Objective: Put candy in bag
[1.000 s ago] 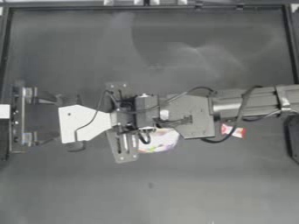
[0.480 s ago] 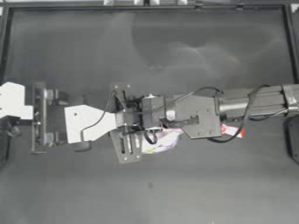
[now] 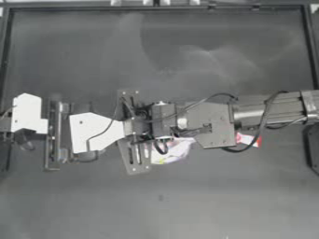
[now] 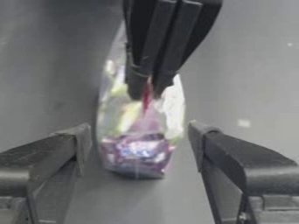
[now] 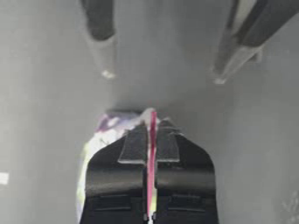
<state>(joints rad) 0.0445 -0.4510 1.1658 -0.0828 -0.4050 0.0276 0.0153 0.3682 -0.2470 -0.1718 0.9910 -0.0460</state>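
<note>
Pinching the bag (image 5: 111, 144) by its pink-red seal strip, the right gripper (image 5: 151, 131) has its jaws shut flat on the plastic near the middle of the table (image 3: 156, 56), and the bag hangs or lies just below it with coloured sweets showing through. Facing it from the left, the left gripper (image 4: 140, 144) holds its jaws wide, one on each side of the bag without touching it. The candy (image 3: 248, 139) lies on the table beside the right arm, well behind the right gripper and on the far side from the left one. Judging by this, the candy sits nearer the right arm, but that gripper is occupied; the left would have to reach past the bag.
</note>
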